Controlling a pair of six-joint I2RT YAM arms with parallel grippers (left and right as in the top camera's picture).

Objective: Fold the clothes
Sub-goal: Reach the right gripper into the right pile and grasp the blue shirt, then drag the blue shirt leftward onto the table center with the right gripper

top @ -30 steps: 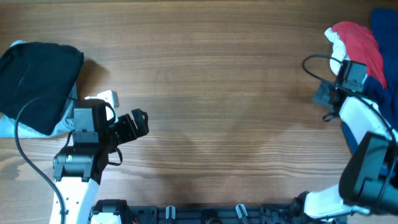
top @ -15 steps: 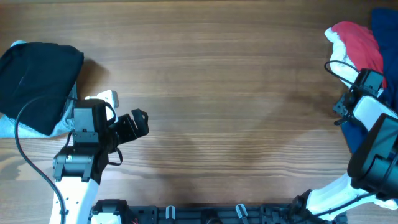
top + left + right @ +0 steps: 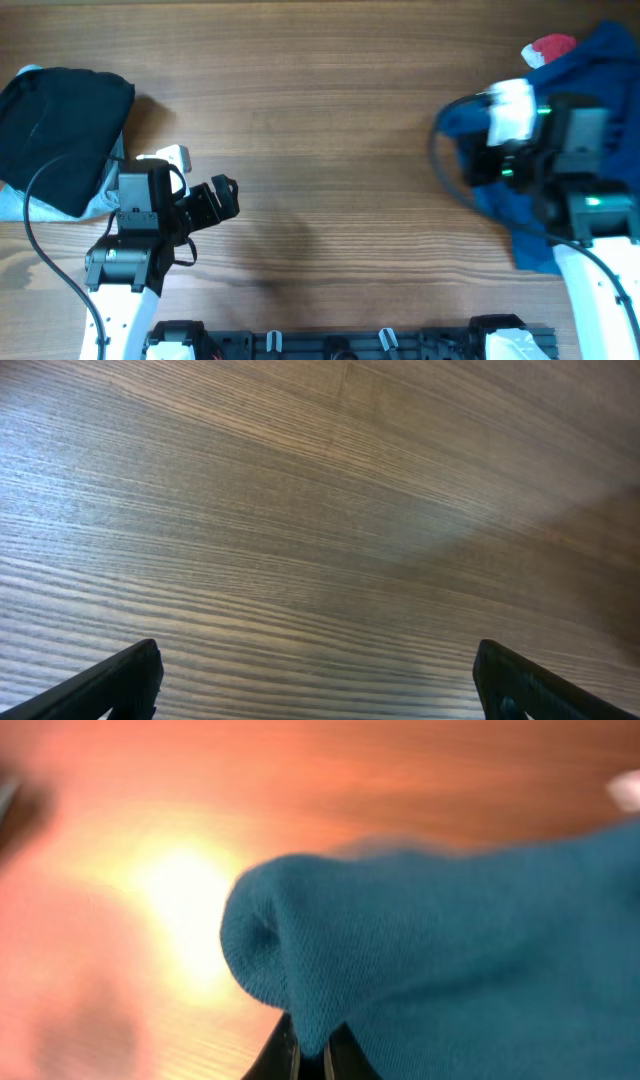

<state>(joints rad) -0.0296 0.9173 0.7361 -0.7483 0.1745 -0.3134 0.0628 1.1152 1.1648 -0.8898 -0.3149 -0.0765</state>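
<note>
The right gripper (image 3: 310, 1055) is closed tight on a bunched fold of the blue shirt (image 3: 450, 940); the wrist view shows knit cloth pinched between the fingertips and bulging out above them. From that pinch the shirt trails back to the right in the overhead view, a crumpled heap (image 3: 590, 70) on the right side of the counter (image 3: 330, 120), partly hidden by the arm. A red shirt (image 3: 550, 47) peeks out at its far edge, touching it.

The cloth looks light, limp and not slippery, so it should sag and drag from a single pinch rather than keep its shape. A better hold is likely two points on a seam, such as both shoulders or both hem corners, one per gripper.

No collar, sleeve or hem can be made out, so which way the shirt points cannot be told. The heap runs roughly far to near, with the pinched fold nearest the counter's middle.

The left gripper (image 3: 320, 690) is wide open and empty above bare wood, beside a folded black garment (image 3: 60, 130) at the left edge.
</note>
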